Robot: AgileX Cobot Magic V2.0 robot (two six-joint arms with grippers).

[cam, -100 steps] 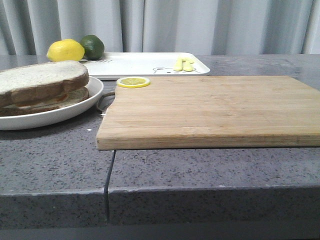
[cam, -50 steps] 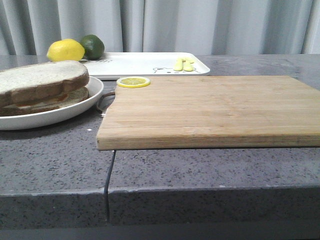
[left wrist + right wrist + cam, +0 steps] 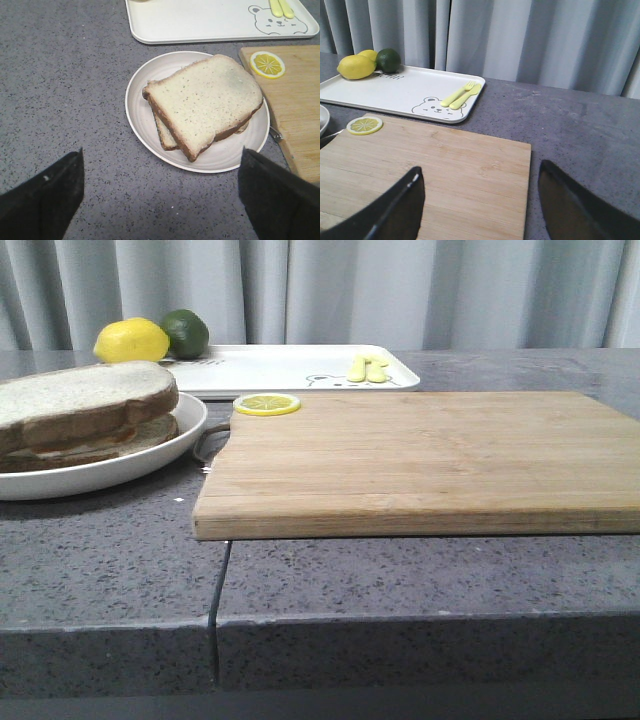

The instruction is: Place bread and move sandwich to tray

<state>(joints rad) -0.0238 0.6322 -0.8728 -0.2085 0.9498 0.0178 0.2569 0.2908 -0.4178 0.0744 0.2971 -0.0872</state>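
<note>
Only both claws' spread, empty fingertips show; the top bread hides the sandwich's filling.

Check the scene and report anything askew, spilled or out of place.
Nothing spilled or damaged. The sandwich is stacked unevenly: its top slice sits rotated over the lower one on the plate. One lemon slice lies alone on the wooden board's corner. The tray holds small yellow cutlery.

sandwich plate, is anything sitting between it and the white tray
Nothing visible does. In the left wrist view only bare countertop separates the sandwich on its plate from the tray. The lemon slice lies aside on the wooden board.
</note>
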